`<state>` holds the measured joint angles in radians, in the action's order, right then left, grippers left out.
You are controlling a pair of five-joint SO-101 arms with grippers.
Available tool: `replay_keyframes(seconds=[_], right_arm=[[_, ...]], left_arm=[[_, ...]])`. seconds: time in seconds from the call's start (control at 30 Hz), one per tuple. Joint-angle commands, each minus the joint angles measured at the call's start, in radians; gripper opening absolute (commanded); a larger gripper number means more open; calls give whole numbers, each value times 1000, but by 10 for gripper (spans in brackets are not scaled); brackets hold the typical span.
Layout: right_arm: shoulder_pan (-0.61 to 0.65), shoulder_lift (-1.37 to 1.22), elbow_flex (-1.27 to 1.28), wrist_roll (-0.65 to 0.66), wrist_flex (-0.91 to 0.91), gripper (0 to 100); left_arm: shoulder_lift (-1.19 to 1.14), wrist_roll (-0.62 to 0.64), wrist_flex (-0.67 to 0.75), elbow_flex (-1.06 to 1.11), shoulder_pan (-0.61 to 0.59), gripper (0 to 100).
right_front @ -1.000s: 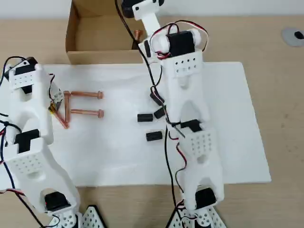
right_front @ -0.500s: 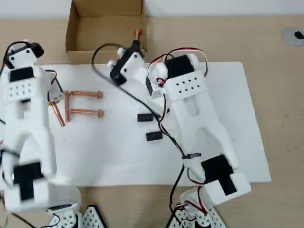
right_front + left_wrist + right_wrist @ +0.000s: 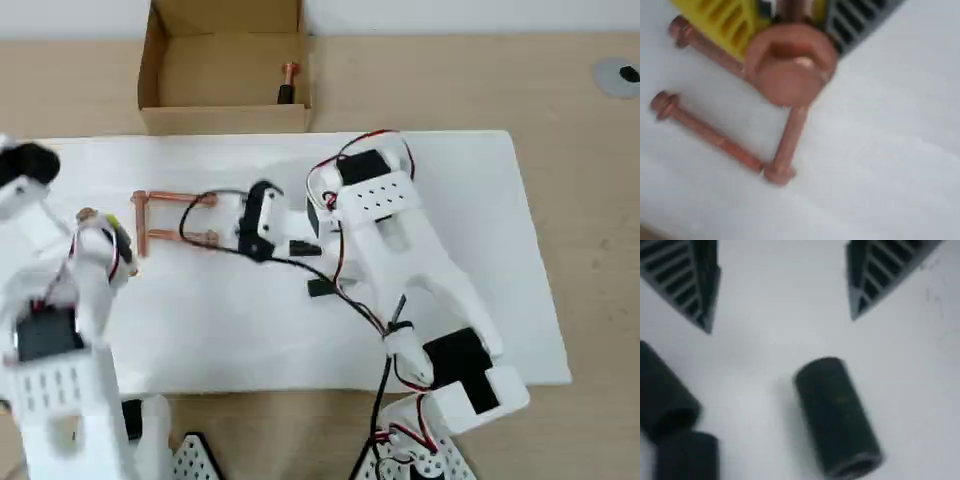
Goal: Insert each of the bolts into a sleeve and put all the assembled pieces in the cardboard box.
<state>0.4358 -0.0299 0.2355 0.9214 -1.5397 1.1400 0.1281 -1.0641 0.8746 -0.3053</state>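
My left gripper (image 3: pixel 790 12) clamped on bolt (image 3: pixel 790 65); I see head end-on, shank mostly hidden. Three loose bolts (image 3: pixel 707 132) just beside it. My right gripper (image 3: pixel 780 295) spread wide, empty, sleeve (image 3: pixel 837 415) lying below, untouched; two further sleeves (image 3: pixel 665 400) cut off at edge. Assembled piece (image 3: pixel 288 82) inside cardboard box (image 3: pixel 222 118), at its right side.

Your high view looks straight down over the whole table (image 3: pixel 580 90). Your left wrist camera hangs close over the bolts (image 3: pixel 705 135), your right over the sleeves (image 3: pixel 837 415); both groups show mid-height in the high view.
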Motion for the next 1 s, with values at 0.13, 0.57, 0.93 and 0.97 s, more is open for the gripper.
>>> replay_keyframes(seconds=[0.13, 0.57, 0.93, 0.97], right_arm=[[36, 64, 16, 107, 5, 217], [108, -8, 27, 137, -34, 214], [110, -151, 22, 137, 49, 214], [110, -160, 22, 137, 51, 214]], left_arm=[[469, 0, 66, 144, -176, 10], [682, -41, 57, 244, -344, 10], [682, -41, 57, 236, -364, 10], [682, -41, 57, 236, -364, 10]])
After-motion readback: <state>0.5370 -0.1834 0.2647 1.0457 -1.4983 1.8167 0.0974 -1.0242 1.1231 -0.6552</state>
